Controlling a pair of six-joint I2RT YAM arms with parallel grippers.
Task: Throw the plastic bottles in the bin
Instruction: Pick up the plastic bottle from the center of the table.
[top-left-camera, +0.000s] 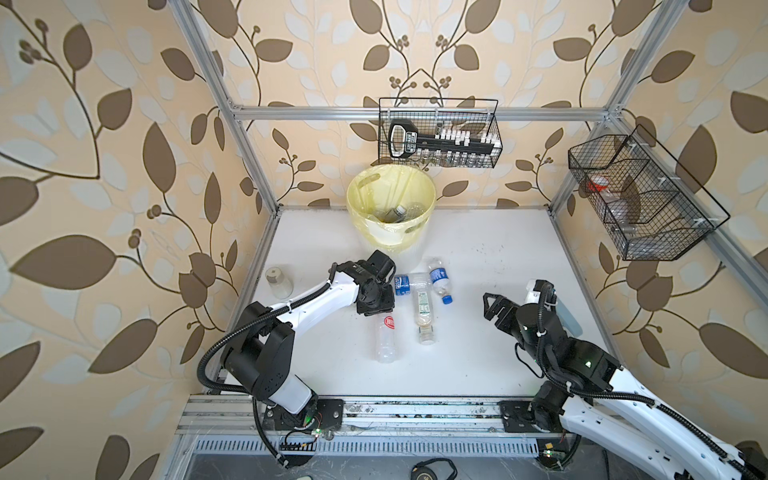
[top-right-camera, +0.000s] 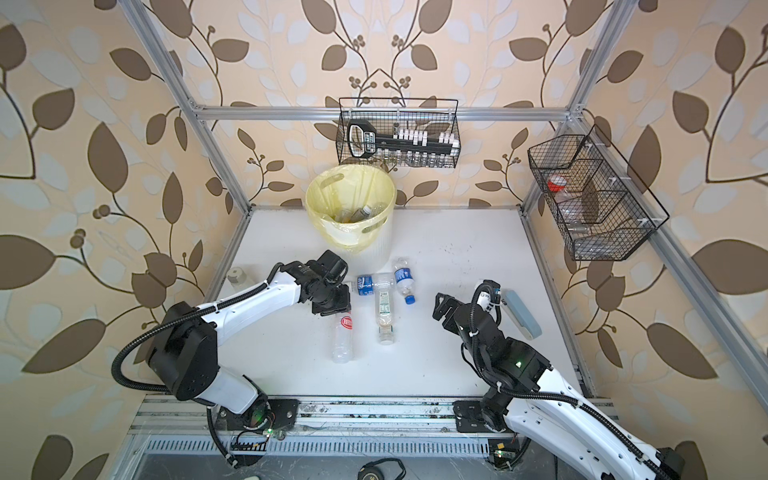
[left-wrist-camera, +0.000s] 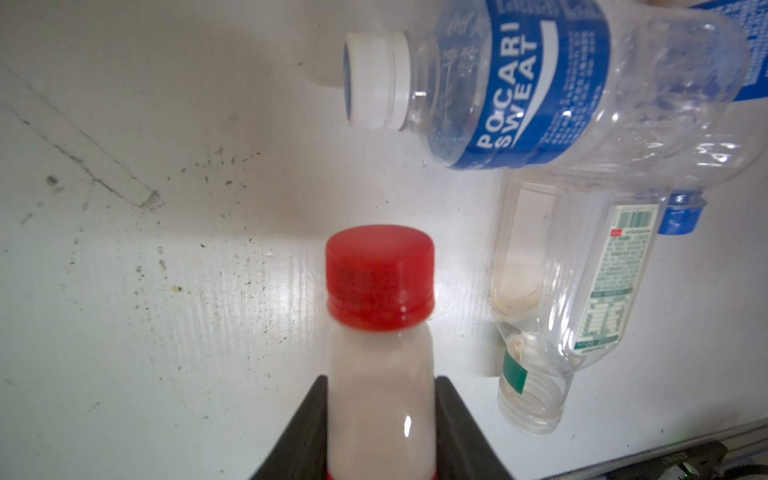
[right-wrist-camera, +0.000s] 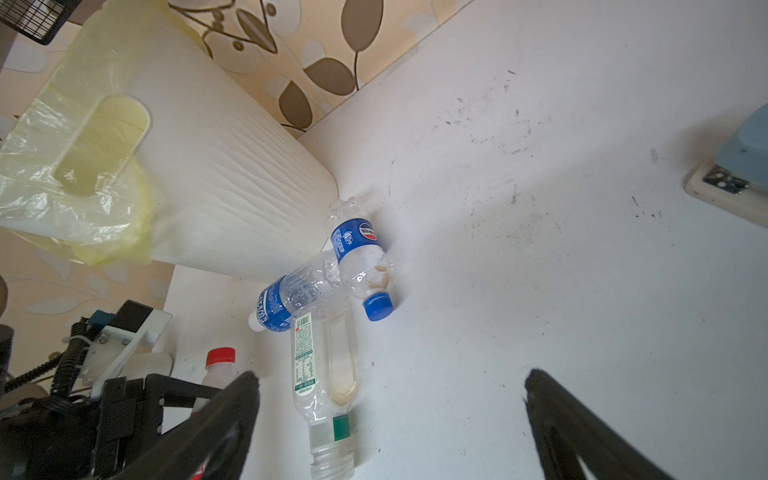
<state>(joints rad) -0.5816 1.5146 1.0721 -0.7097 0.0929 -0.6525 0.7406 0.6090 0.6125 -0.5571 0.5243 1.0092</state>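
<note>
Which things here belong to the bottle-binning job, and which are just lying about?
Job: red-capped bottle in left gripper, Pocari Sweat bottle, blue-capped bottle, green-label bottle, bin.
Lying about: back wire basket, side wire basket, pale blue stapler, lidded jar.

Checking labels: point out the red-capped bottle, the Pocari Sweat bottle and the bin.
red-capped bottle (left-wrist-camera: 380, 357): left wrist view, pale shoulder below the cap.
Pocari Sweat bottle (left-wrist-camera: 577, 83): left wrist view, blue label.
bin (right-wrist-camera: 232, 178): right wrist view, ribbed white side wall.
</note>
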